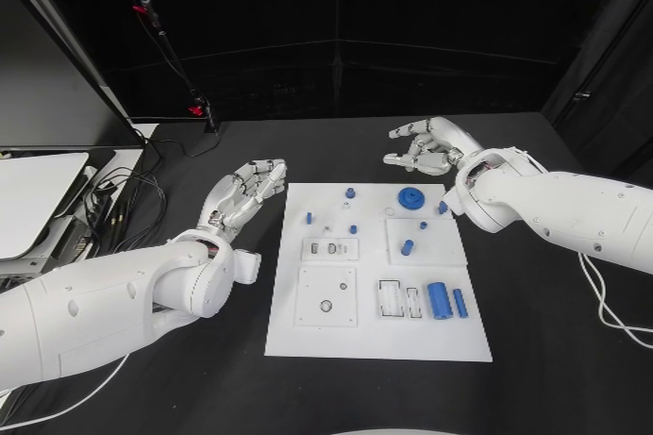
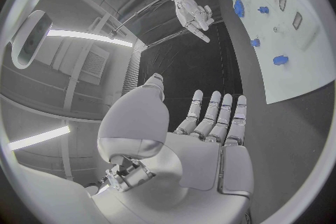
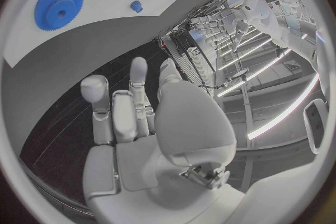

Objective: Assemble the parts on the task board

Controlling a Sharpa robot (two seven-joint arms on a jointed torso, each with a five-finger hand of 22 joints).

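The white task board (image 1: pixel 375 341) lies in the middle of the black table. On it sit a blue gear (image 1: pixel 412 198), a blue cylinder (image 1: pixel 438 299), a thin blue pin (image 1: pixel 460 303) and several small blue pegs (image 1: pixel 351 192). My left hand (image 1: pixel 246 193) hovers just left of the board's far corner, fingers stretched out and apart, holding nothing. My right hand (image 1: pixel 426 144) hangs beyond the board's far edge with its fingers loosely curled and nothing in them. The left wrist view shows the left hand (image 2: pixel 210 140) flat, the board (image 2: pixel 294 67) and the right hand (image 2: pixel 195 15). The right wrist view shows the gear (image 3: pixel 59 7).
A pale table corner (image 1: pixel 34 199) and black cables (image 1: pixel 123 194) lie at the far left. A stand with cables (image 1: pixel 191 95) rises behind the table. Bare black tabletop (image 1: pixel 544 359) surrounds the board.
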